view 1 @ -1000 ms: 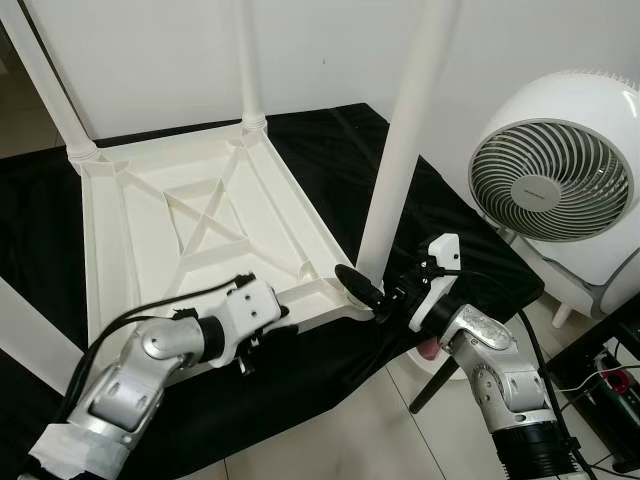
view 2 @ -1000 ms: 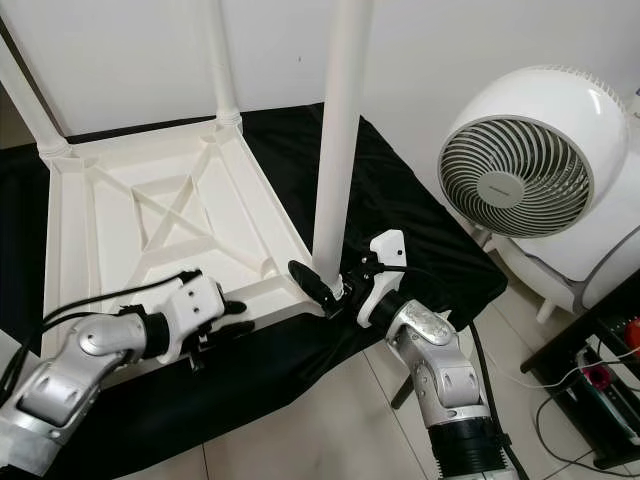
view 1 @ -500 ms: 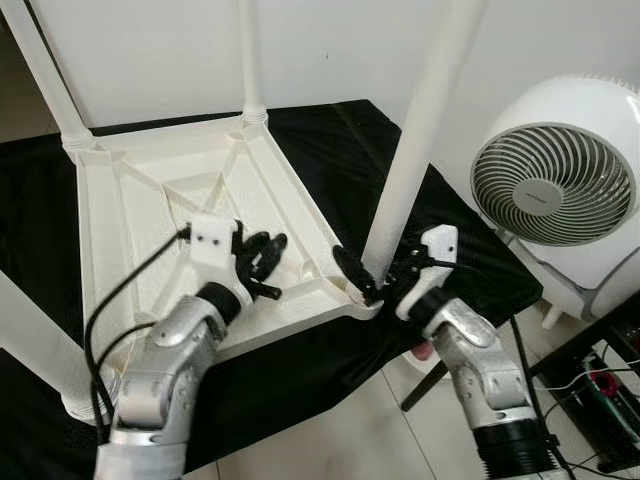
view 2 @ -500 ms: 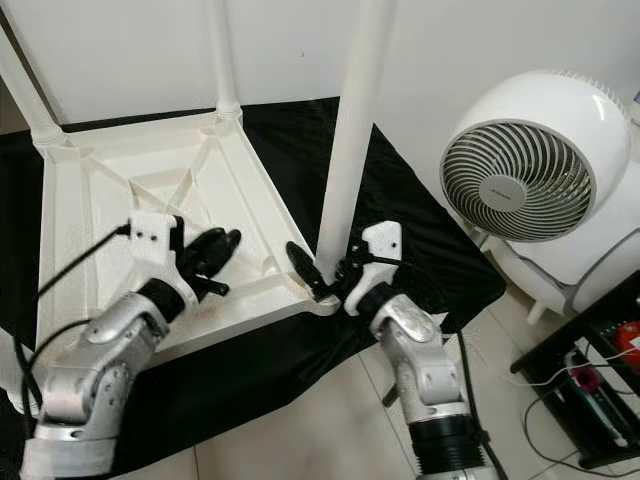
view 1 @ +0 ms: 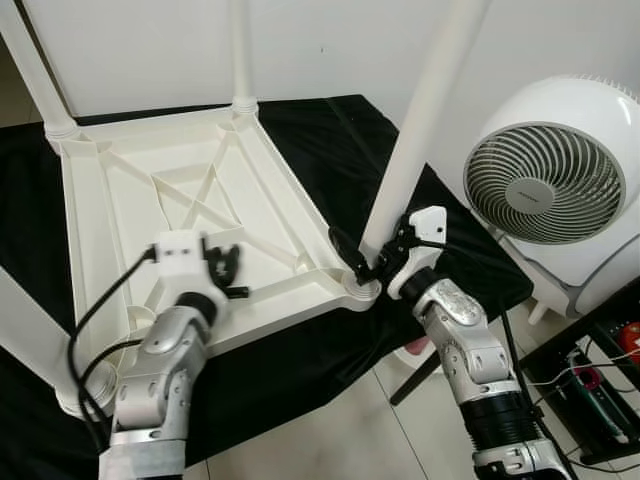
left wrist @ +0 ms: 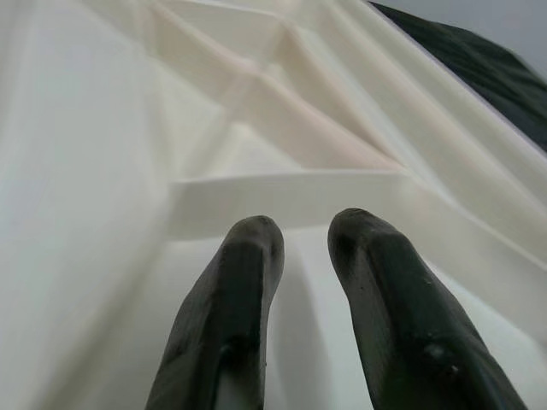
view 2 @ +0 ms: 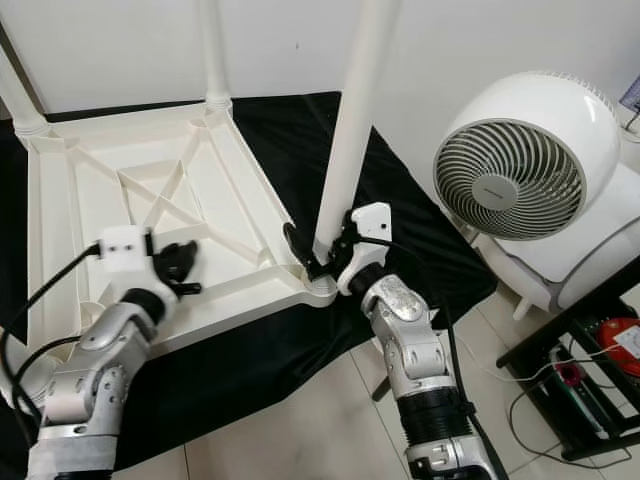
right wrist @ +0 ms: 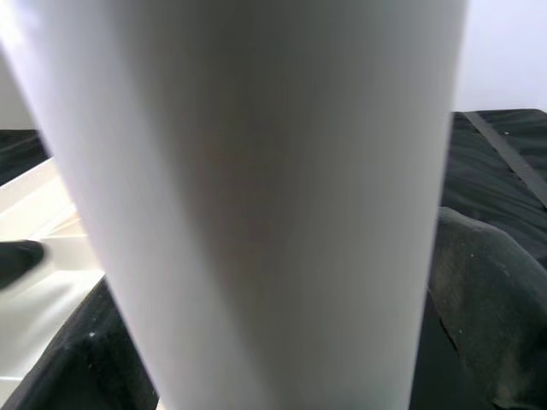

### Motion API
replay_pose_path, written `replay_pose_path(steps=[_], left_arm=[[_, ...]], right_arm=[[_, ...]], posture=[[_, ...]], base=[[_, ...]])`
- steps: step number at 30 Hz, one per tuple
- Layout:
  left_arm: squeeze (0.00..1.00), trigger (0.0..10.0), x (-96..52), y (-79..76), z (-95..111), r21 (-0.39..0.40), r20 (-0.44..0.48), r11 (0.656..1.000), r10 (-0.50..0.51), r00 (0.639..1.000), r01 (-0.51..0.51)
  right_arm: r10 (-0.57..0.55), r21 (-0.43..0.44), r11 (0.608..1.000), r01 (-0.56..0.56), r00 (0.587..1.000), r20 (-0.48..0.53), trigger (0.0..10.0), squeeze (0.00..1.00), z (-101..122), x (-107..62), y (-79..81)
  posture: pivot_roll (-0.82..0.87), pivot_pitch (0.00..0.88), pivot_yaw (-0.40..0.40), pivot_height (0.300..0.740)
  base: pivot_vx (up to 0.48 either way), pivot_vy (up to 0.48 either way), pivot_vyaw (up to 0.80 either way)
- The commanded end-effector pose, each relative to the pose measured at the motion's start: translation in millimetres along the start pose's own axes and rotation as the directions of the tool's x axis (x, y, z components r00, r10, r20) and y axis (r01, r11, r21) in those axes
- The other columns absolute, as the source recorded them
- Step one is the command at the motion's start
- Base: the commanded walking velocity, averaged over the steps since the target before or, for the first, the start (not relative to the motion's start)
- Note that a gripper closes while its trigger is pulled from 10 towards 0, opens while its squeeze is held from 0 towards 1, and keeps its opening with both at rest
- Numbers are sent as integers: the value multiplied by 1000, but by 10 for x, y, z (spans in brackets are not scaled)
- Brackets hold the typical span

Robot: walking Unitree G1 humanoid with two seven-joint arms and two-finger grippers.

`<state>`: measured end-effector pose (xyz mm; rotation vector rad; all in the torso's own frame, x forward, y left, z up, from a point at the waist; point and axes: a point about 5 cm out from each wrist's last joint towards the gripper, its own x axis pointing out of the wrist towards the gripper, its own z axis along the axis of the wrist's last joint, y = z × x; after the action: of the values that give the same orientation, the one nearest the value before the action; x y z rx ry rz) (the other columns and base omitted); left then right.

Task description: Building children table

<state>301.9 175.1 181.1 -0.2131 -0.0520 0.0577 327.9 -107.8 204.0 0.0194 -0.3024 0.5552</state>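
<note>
A white plastic children's table (view 1: 110, 230) lies upside down on a black cloth (view 1: 330, 130). A long white leg (view 1: 420, 120) stands in the socket at its near right corner. My right gripper (view 1: 362, 262) is shut on the base of this leg: one black finger (view 1: 343, 247) shows on the leg's left and the wrist is on its right. In the right wrist view the leg (right wrist: 256, 188) is very close. My left gripper (view 1: 228, 272) hovers over the ribbed underside near the front rim. Its fingers (left wrist: 231, 325) stand slightly open with nothing between them.
Two more legs stand at the far corners (view 1: 240, 50) (view 1: 35, 70), and another at the near left (view 1: 30, 340). A large white fan (view 1: 545, 180) stands close on the right. A dark shelf with cables (view 1: 610, 380) is at the lower right, over tiled floor (view 1: 330, 440).
My left gripper rose from the table's front edge to above the underside, then drew back leftward. My right gripper stayed on the leg's base. The camera has shifted a little.
</note>
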Motion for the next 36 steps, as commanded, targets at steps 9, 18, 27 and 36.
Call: replay_pose_path(steps=[9,18,27,36], left_arm=[[0,10000,-129,326,301,18,180,868,486,855,-497],[0,10000,-239,341,430,-14,262,797,586,767,-604],[0,10000,-241,355,515,29,319,777,589,743,-629],[0,10000,-250,546,612,97,368,757,576,730,-646]], right_arm=[[15,-10,1000,-15,1000,-12,10000,0,-58,123,86],[140,14,990,-140,990,-23,10000,0,-85,261,176],[257,60,965,-254,965,-50,10000,0,-202,423,388],[297,60,954,-295,954,-36,10000,0,-236,487,612]], posture=[[47,176,-103,740],[55,182,-111,740],[58,185,-109,740],[66,187,-115,740]], base=[[0,0,0],[0,0,0],[0,0,0],[0,0,0]])
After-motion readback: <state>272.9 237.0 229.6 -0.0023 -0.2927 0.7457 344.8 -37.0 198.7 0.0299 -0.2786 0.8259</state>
